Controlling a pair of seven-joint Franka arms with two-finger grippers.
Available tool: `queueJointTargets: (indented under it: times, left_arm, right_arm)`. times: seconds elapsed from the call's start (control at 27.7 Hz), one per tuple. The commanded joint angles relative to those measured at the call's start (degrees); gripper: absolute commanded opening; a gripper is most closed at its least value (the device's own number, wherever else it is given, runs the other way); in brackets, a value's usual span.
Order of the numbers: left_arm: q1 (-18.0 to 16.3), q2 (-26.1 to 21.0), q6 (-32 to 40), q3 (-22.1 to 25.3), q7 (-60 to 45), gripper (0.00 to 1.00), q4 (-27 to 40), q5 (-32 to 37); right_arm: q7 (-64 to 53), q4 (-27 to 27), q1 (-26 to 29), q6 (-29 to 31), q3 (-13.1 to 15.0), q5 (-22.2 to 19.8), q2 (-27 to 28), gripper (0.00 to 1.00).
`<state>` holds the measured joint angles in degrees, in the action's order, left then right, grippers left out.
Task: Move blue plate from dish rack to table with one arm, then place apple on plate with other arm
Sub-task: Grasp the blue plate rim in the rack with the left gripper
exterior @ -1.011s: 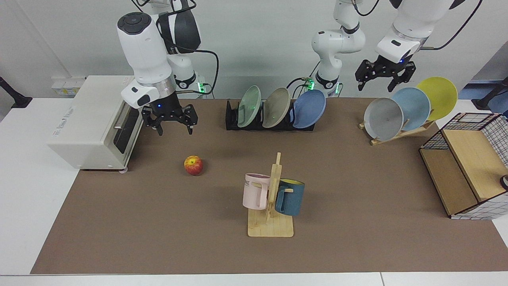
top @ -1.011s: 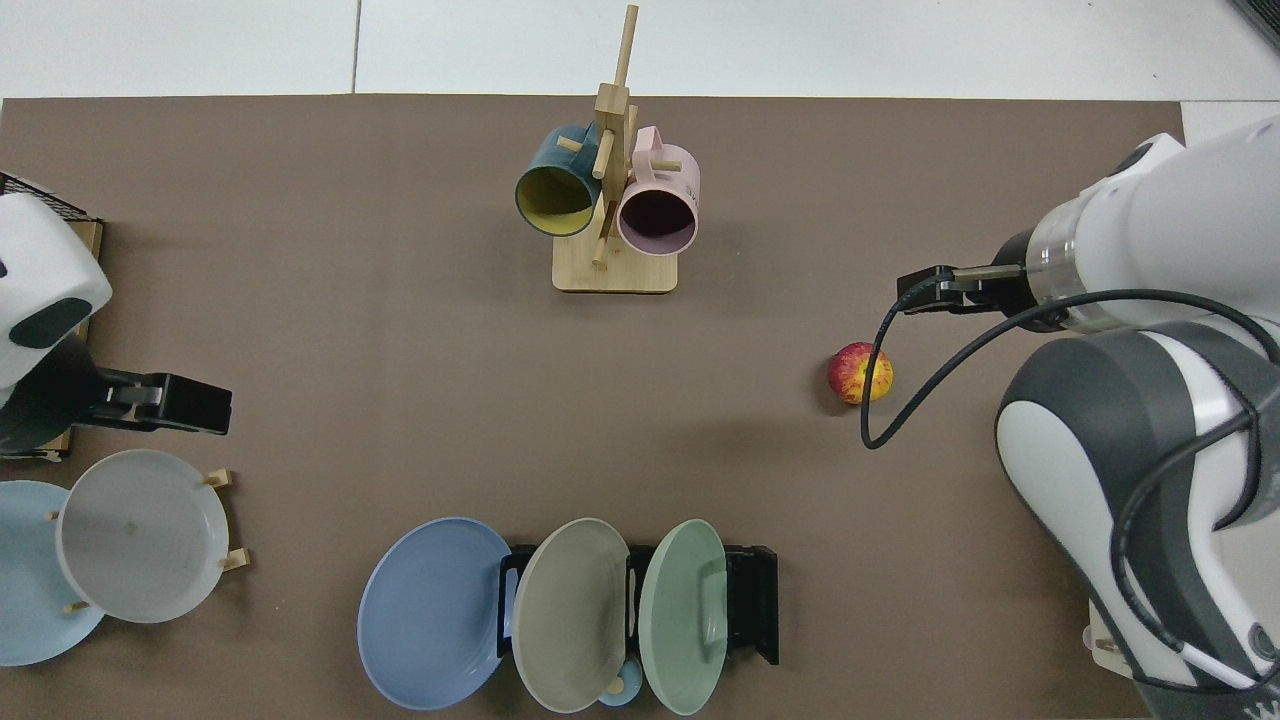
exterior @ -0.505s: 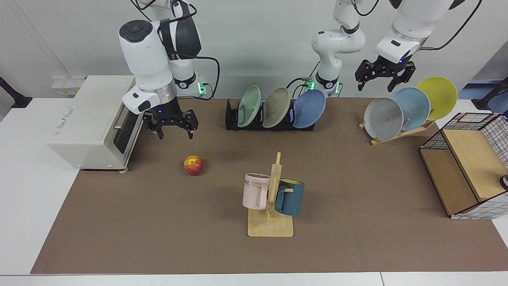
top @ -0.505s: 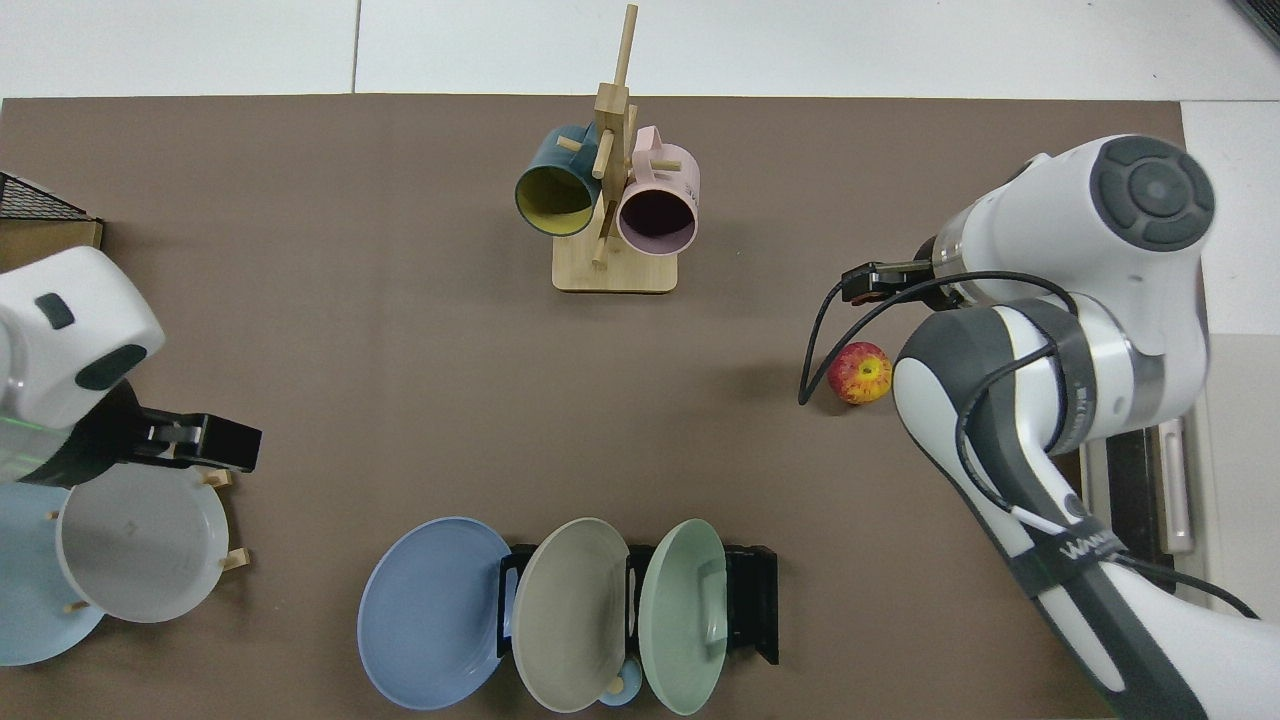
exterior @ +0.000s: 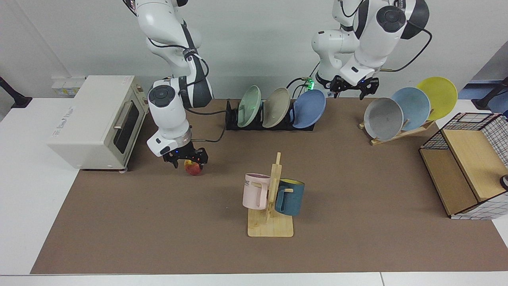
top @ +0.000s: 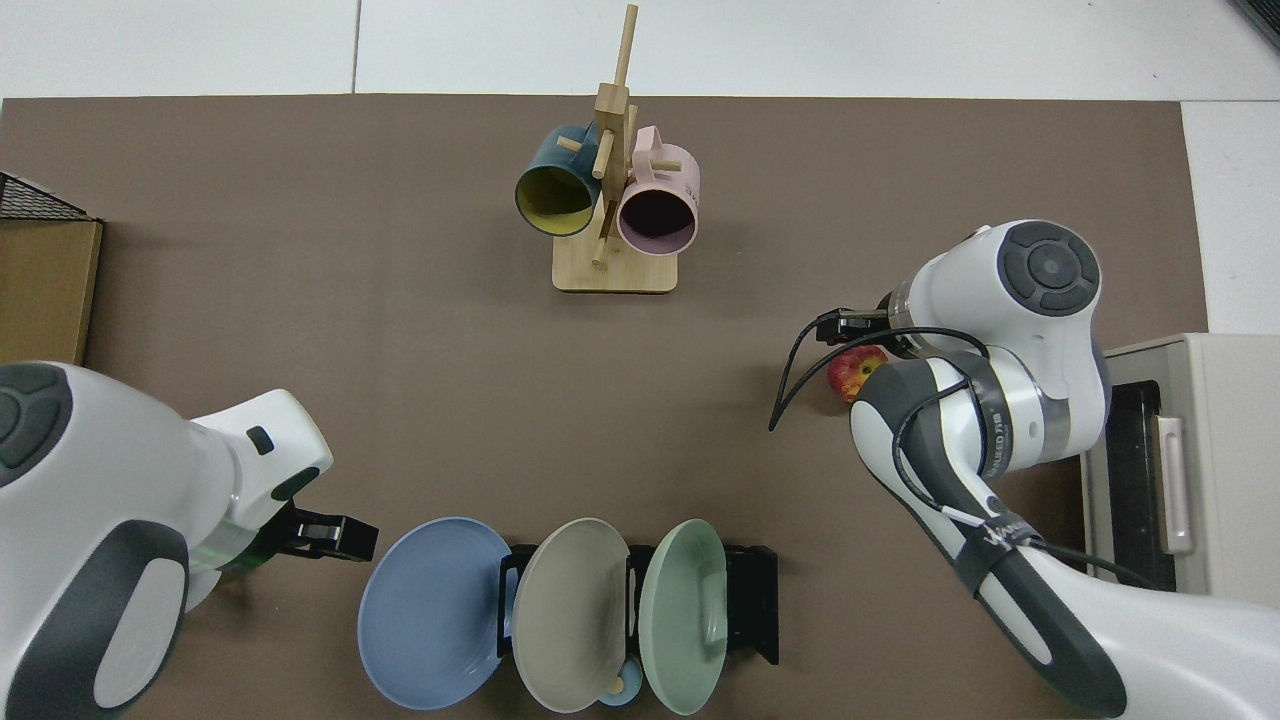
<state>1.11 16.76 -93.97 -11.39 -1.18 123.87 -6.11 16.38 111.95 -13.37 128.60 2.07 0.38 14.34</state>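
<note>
The blue plate (exterior: pixel 309 108) stands tilted in the end slot of the dish rack (exterior: pixel 234 119), beside a beige plate (exterior: pixel 276 107) and a pale green plate (exterior: pixel 249 106) in the same rack. The left gripper (exterior: pixel 353 88) hangs just beside the blue plate's upper edge, on the side of the wooden plate rack (exterior: pixel 401 133); its jaws are spread and hold nothing. That wooden rack carries a grey plate (exterior: pixel 383 118), a sky-blue plate (exterior: pixel 412 107) and a yellow plate (exterior: pixel 438 96). The right gripper (exterior: pixel 185 159) is low over the apple (exterior: pixel 193 168), which lies on the brown mat of the table (exterior: pixel 357 206); the jaws are spread, one on each side of the fruit's top, and I cannot tell if they touch it. Beside this arm stands a white toaster oven (exterior: pixel 95 121) with small grey writing on its side that I cannot read. Toward the front edge of the mat, a wooden mug stand (exterior: pixel 272 222) holds a pink mug (exterior: pixel 256 191) and a dark teal mug (exterior: pixel 289 197); letters on the pink mug are partly hidden. A wire and wood shelf (exterior: pixel 468 171) is at the table end. The wall behind is plain pale grey.
</note>
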Motion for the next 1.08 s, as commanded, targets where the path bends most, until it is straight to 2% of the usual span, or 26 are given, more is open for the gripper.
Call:
queueJointTargets:
  times: [0.0, 0.4, 0.61, 0.65, 0.72, 0.76, 0.79, 0.83, 0.87, 0.9, 0.97, 1.05]
  left_arm:
    - [0.1, 4.7, -6.3, -0.7, 0.5, 1.00, 10.1, -3.3]
    - [0.3, 4.5, -12.2, -2.8, 0.6, 1.00, 17.7, -5.1]
    - [0.3, 4.0, -13.8, -3.4, 0.5, 0.98, 18.1, -5.8]
    - [0.3, 3.9, -13.8, -3.6, 0.5, 0.93, 18.0, -5.9]
    - [0.2, 3.8, -13.7, -3.6, 0.3, 0.69, 17.8, -5.9]
    - [0.2, 3.8, -13.7, -3.6, 0.3, 0.58, 17.8, -5.9]
    - [0.2, 3.8, -13.6, -3.6, 0.3, 0.47, 17.8, -5.9]
    - [0.2, 3.7, -13.5, -3.6, 0.2, 0.37, 17.7, -5.9]
    - [0.2, 3.7, -13.4, -3.6, 0.2, 0.28, 17.7, -5.9]
    - [0.2, 3.7, -13.3, -3.6, 0.3, 0.22, 17.5, -5.9]
    - [0.2, 3.7, -13.3, -3.6, 0.3, 0.15, 17.4, -5.9]
    - [0.1, 3.7, -12.8, -3.6, 0.5, 0.09, 16.8, -5.9]
  right_arm:
    - [1.6, 3.4, 0.0, 3.9, -0.1, -0.8, 0.5, 1.00]
    - [1.7, 5.8, 0.0, 7.1, -0.1, -0.8, 2.6, 1.00]
    - [1.7, 6.0, 0.1, 7.3, -0.1, -0.8, 3.8, 0.99]
    - [1.7, 6.0, 0.1, 7.3, -0.1, -0.8, 3.8, 0.99]
    - [1.7, 6.0, 0.1, 7.3, -0.1, -0.8, 3.8, 0.95]
    - [1.7, 6.0, 0.1, 7.3, -0.1, -0.8, 3.8, 0.90]
    - [1.6, 6.0, 0.1, 7.3, -0.1, -0.7, 3.8, 0.76]
    - [1.6, 6.0, 0.1, 7.2, -0.1, -0.8, 3.9, 0.48]
    - [1.7, 5.9, 0.0, 6.9, -0.2, -0.8, 3.9, 0.27]
    - [1.6, 5.7, -0.2, 6.7, -0.1, -0.7, 3.9, 0.16]
    - [1.6, 5.3, -0.6, 6.4, -0.1, -0.7, 3.8, 0.03]
    - [1.5, 4.7, -0.4, 6.1, 0.0, -0.7, 3.8, 0.00]
